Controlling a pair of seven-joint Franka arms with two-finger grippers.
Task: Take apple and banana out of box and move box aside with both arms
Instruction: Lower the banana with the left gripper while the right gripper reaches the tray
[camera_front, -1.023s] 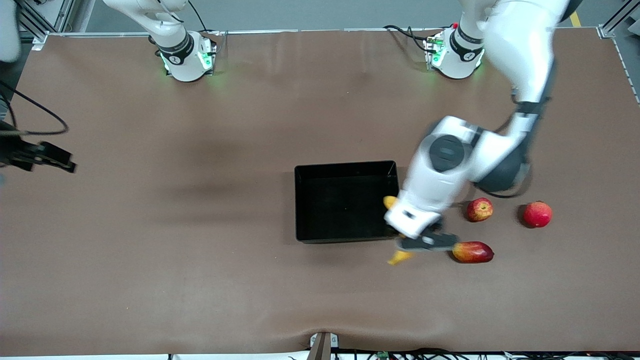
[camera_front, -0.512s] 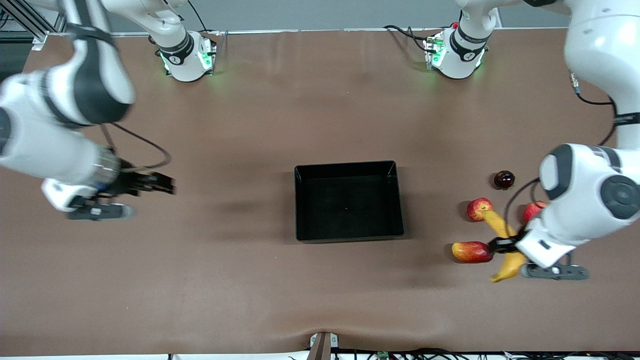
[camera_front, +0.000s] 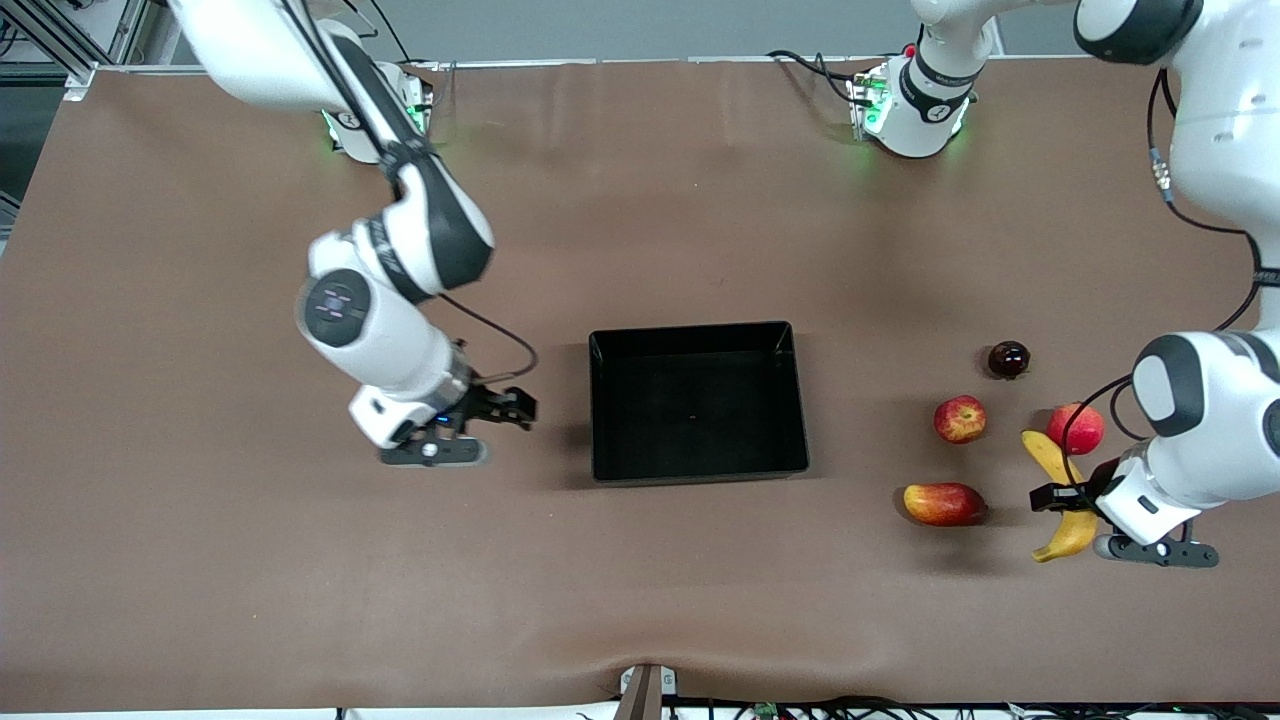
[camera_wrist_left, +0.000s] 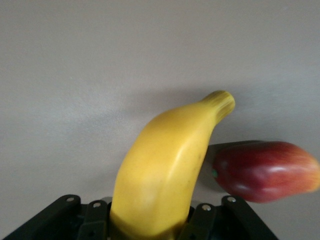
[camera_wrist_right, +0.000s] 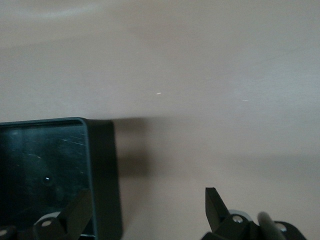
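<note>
A banana (camera_front: 1060, 495) is clamped in the left gripper (camera_front: 1062, 495), above the table (camera_front: 640, 600) near a mango (camera_front: 944, 503) (red-yellow, oblong). The apple (camera_front: 959, 418) lies beside the mango. The box (camera_front: 697, 401) sits mid-table; the right gripper (camera_front: 508, 407), fingers spread, hangs just beside it.

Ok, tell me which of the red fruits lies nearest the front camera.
The oblong red-yellow mango. It lies lower in the front view than the streaked apple, the solid red fruit and the dark one.
</note>
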